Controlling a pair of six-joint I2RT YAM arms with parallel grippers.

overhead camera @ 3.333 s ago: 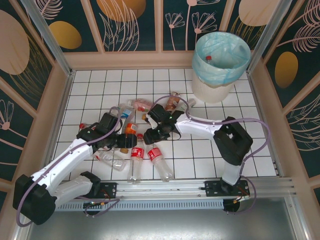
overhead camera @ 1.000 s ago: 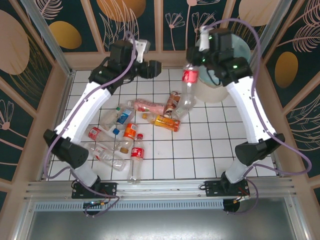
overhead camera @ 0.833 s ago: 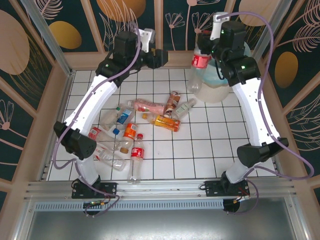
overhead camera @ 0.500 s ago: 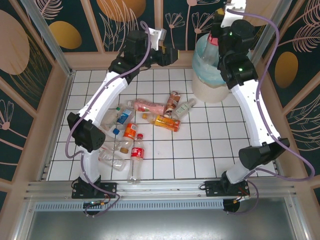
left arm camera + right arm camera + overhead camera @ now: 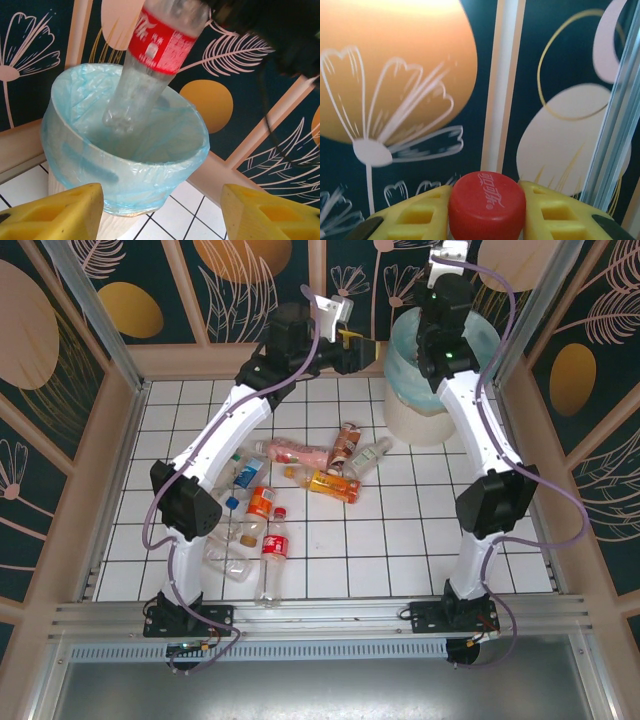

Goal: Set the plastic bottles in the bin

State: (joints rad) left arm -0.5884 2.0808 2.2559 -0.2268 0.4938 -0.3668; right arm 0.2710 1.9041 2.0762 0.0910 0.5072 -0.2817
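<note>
Right fingers (image 5: 417, 216) grip bottle (image 5: 161, 42) over bin (image 5: 127, 176) — left fingers (image 5: 55, 214) wide, empty — loose bottles (image 5: 272, 556) below

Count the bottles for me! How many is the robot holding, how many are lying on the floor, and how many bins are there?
Coca-Cola bottle held in the right gripper: 1
Loose bottles on the tiled floor: at least 9; the pile overlaps, so some may be hidden
Bin: 1
Total: at least 11
</note>
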